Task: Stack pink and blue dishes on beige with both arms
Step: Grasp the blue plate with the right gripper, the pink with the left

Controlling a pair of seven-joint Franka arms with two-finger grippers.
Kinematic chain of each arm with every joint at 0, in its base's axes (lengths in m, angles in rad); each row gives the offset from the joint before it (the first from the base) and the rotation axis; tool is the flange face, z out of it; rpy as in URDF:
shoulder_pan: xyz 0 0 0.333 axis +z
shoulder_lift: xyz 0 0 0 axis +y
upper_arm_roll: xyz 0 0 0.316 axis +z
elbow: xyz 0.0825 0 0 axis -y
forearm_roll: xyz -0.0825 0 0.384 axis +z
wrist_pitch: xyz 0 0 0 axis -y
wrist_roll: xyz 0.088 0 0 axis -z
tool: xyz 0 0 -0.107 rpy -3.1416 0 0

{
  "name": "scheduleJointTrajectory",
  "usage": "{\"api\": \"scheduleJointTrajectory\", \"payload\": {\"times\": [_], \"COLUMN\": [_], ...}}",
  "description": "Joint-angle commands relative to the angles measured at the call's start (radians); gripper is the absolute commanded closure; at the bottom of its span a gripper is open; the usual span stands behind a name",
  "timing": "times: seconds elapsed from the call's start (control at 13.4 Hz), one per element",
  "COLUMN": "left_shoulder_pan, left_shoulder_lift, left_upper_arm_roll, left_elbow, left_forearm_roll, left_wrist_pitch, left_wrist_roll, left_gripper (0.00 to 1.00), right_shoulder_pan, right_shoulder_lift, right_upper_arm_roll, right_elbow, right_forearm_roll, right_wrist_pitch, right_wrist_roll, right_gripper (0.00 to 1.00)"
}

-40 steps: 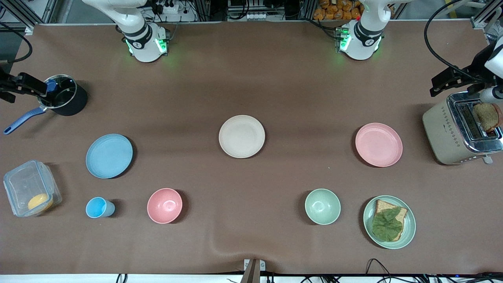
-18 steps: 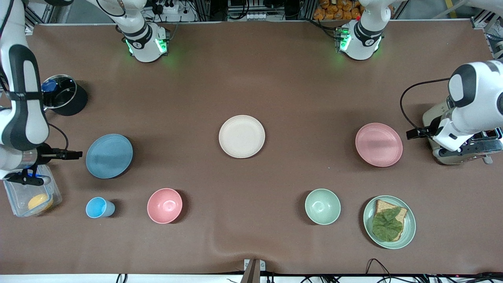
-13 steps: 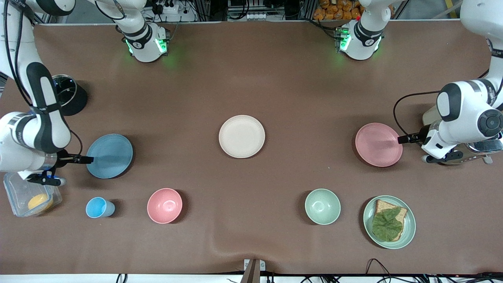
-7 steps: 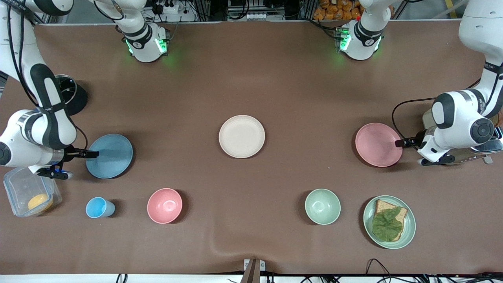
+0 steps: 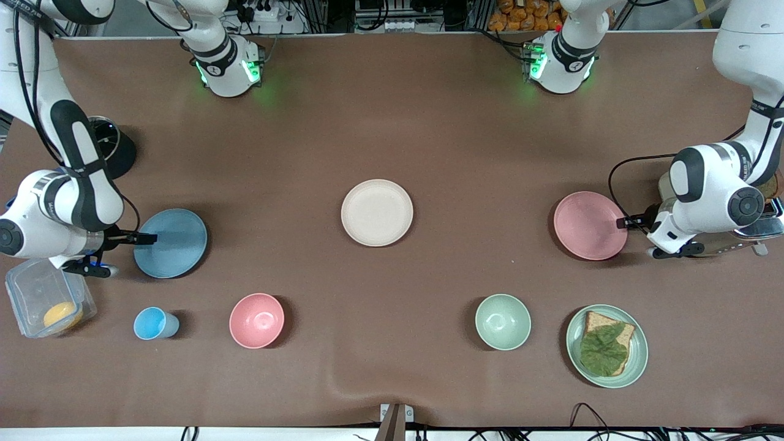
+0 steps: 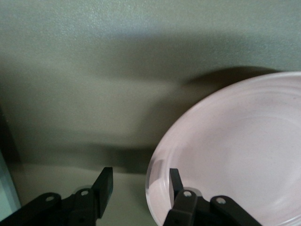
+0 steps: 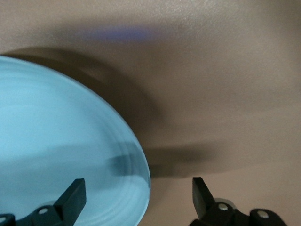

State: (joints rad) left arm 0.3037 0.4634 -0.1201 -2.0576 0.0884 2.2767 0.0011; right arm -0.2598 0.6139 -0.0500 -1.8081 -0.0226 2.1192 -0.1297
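The beige plate (image 5: 376,212) lies mid-table between the 2 others: the blue plate (image 5: 171,242) toward the right arm's end, the pink plate (image 5: 590,225) toward the left arm's end. Each gripper straddles its plate's rim: right gripper (image 5: 147,239), left gripper (image 5: 623,222).

Left gripper (image 5: 623,222) low, fingers parted, right gripper (image 5: 146,239) low, fingers parted wide
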Motion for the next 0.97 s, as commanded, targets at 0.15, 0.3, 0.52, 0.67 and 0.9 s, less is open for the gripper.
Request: {"api": "scheduleJointTrajectory", "payload": {"times": [0.15, 0.3, 0.52, 0.67, 0.9], "left_shoulder_pan": [-0.003, -0.002, -0.002, 0.005, 0.003], "left_shoulder_lift": [0.012, 0.011, -0.017, -0.069, -0.172], "left_upper_arm_roll": [-0.004, -0.006, -0.016, -0.045, -0.122], "left_elbow": [0.008, 0.002, -0.006, 0.002, 0.017], "left_forearm_roll": [0.011, 0.013, 0.013, 0.002, -0.001], "left_wrist_pitch": [0.014, 0.014, -0.003, -0.073, -0.16], "left_wrist_roll": [0.005, 0.011, 0.046, 0.086, 0.077], "left_gripper": [0.77, 1.0, 1.0, 1.0, 1.0], "right_shoulder_pan": [-0.026, -0.027, -0.05, -0.05, -0.049], "right_shoulder_lift": [0.009, 0.017, 0.027, 0.021, 0.015], "right_upper_arm_roll": [0.018, 0.018, 0.018, 0.018, 0.019], "right_elbow": [-0.01, -0.01, -0.004, -0.002, -0.003], "right_forearm_roll": [-0.019, -0.019, -0.017, -0.016, -0.011], "right_wrist_pitch": [0.027, 0.037, 0.039, 0.036, 0.025], "right_wrist_roll": [-0.011, -0.013, -0.033, -0.056, -0.071], "right_gripper": [0.0, 0.0, 0.0, 0.65, 1.0]}}
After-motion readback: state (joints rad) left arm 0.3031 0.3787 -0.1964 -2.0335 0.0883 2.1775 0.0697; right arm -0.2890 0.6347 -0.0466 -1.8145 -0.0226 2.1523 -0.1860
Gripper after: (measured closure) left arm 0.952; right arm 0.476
